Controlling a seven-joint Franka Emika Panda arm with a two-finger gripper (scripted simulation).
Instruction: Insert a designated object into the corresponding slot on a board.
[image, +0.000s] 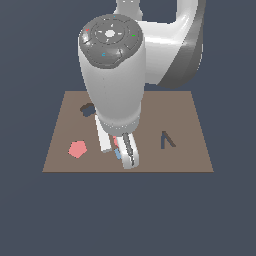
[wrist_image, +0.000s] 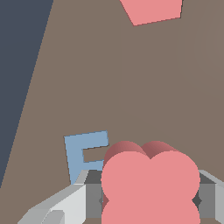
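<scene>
Dark slate-blue emptiness surrounds the board (image: 150, 107), which lies flat with no worktop edge to be seen beneath it. Low over the board's near edge, the end effector (image: 119, 146) is clamped on the designated object (wrist_image: 149, 183): in the wrist view the lobed salmon-red block sits squarely between the grey jaw pads, while in the exterior view only a sliver of red shows between the white fingers. Just beside the grip lies a blue letter (wrist_image: 85, 153), apparently an E, though its lower part is cut off by the finger. Farther out, toward the exterior view's left, the red pentagon (image: 77, 149) lies flat; the V-shaped cutout (image: 167, 140) is toward the exterior view's right. The slot (image: 87, 108) sits at the far left of the board in the exterior view, well apart from the block and half hidden behind the arm's bulky wrist. To do the carry well, the block should be lifted clear of the letter, carried level to the slot, turned until its lobes match the cutout, then lowered straight. The slot's full outline cannot be read, so alignment is hard to judge.
</scene>
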